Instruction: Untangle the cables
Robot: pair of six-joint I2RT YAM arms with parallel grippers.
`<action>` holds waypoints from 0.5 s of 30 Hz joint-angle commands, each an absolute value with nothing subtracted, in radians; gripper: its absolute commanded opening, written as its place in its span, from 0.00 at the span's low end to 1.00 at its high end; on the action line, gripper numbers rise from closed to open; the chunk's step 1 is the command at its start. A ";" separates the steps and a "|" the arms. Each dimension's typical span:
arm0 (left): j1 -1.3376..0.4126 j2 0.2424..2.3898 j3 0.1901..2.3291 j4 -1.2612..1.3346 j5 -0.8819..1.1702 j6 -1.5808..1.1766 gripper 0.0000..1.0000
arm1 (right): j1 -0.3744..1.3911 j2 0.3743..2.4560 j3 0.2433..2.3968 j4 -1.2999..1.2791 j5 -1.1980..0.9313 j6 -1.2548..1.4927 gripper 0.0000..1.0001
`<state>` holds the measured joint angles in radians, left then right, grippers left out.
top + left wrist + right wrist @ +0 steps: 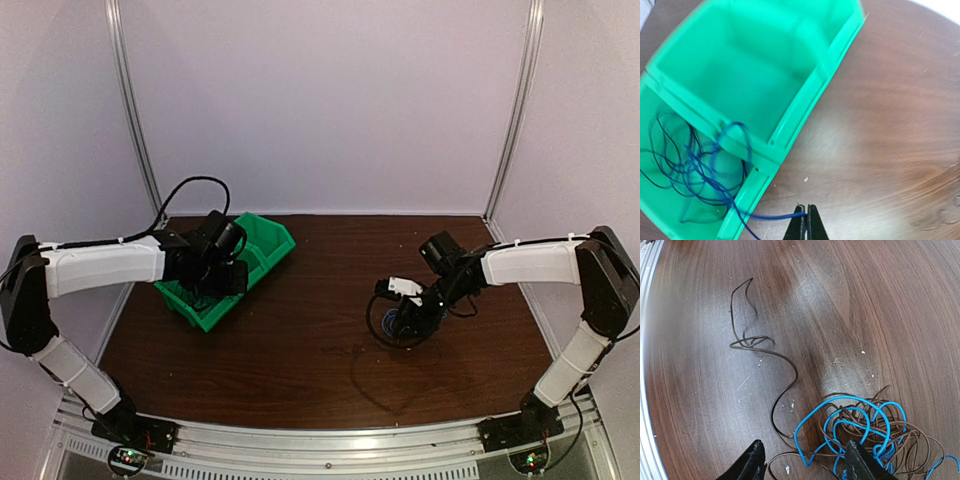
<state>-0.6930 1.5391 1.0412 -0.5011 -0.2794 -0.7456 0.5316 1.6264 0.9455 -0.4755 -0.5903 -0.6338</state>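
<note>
A green bin (265, 245) stands at the table's back left. In the left wrist view, its near compartment (670, 210) holds a loose heap of dark blue cables (695, 170). One blue cable (775, 217) runs out over the bin wall to my left gripper (806, 216), which is shut on its end just outside the bin (222, 283). My right gripper (807, 462) is open and hangs low over a tangle of bright blue and dark cables (865, 430) on the table (395, 328). One dark cable (785, 370) snakes away from the tangle.
The bin's far compartment (750, 65) is empty. A metal rail (645, 390) runs along the table's near edge. Frame posts (135, 110) stand at the back corners, with grey walls behind.
</note>
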 commanded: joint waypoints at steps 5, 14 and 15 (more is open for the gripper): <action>-0.568 1.414 1.111 -0.595 -0.280 -0.660 0.00 | 0.533 1.621 0.971 -0.483 -0.598 -0.649 0.56; -0.431 1.421 0.997 -0.514 -0.229 -0.611 0.00 | 0.534 1.618 0.968 -0.485 -0.587 -0.651 0.56; -0.422 1.431 0.984 -0.498 -0.218 -0.611 0.00 | 0.534 1.620 0.968 -0.485 -0.586 -0.652 0.56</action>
